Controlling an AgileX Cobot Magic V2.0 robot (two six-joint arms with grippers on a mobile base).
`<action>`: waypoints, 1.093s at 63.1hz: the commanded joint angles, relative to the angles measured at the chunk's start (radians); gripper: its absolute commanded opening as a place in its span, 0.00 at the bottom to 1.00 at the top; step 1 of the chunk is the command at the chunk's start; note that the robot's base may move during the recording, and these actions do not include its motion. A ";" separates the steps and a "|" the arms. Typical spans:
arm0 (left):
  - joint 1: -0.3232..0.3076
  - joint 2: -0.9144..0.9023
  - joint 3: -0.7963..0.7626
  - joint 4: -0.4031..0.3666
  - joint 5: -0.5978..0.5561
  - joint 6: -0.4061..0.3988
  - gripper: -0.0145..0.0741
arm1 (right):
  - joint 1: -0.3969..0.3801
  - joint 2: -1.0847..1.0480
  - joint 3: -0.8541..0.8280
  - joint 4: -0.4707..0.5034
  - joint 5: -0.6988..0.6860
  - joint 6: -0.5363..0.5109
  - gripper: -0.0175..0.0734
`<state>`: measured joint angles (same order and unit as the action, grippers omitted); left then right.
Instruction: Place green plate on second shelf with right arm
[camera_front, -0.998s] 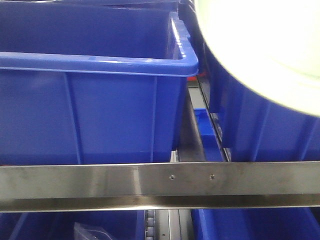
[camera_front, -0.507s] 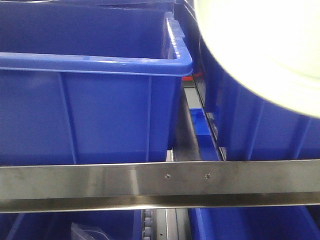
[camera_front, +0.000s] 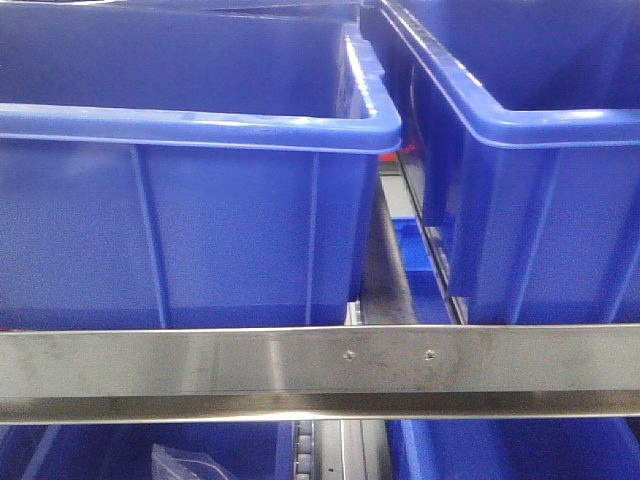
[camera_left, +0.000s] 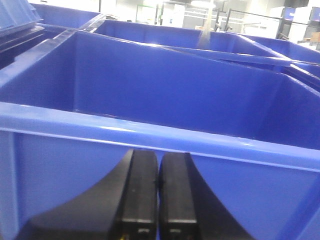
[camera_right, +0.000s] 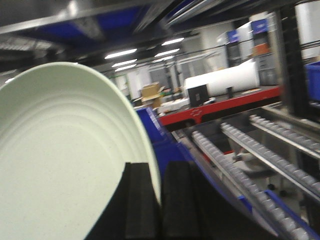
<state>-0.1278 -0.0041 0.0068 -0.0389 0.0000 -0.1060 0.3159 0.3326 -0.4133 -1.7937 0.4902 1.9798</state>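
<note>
Well, on my left side, the left hand (camera_left: 159, 159) is shut with nothing in it. Its two black fingers (camera_left: 137, 190) press flat against each other. It sits low, just in front of the outside wall of a big blue box (camera_left: 150, 90), and I look over the rim into that box. More blue boxes (camera_left: 150, 35) stand behind it.

Next I look through the front camera. On the left stands the left blue box (camera_front: 200, 230). A thin gap comes after it, and down in the gap I can see a metal track (camera_front: 385, 270). Then comes the right blue box (camera_front: 540, 220), just beside the first one but not touching it. A shiny metal bar (camera_front: 200, 365) runs all the way across, in front of and below both boxes. Under the bar, at the left, a bit of a clear plastic bag (camera_front: 185, 465) pokes up.

On my right side, the right hand (camera_right: 160, 175) is squeezed onto the green plate (camera_right: 65, 160). The plate stands tipped up on its edge. Most of it fills the left of that picture, and its rim goes down between the hand's two fingers. To the right of the hand, rows of small rollers (camera_right: 225, 155) run away from me. Far back there is a red beam (camera_right: 220, 107) with a big white roll (camera_right: 225, 80) above it. That picture is blurry.
</note>
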 joint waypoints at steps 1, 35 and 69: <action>-0.002 -0.016 0.041 -0.006 -0.079 -0.003 0.31 | -0.003 0.071 -0.064 -0.046 0.038 0.006 0.26; -0.002 -0.016 0.041 -0.006 -0.079 -0.003 0.31 | -0.003 0.678 -0.353 -0.047 0.165 0.006 0.32; -0.002 -0.016 0.041 -0.006 -0.079 -0.003 0.31 | -0.003 0.734 -0.446 -0.047 -0.170 -0.004 0.34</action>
<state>-0.1278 -0.0041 0.0068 -0.0389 0.0000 -0.1060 0.3159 1.1130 -0.8236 -1.7737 0.4238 1.9846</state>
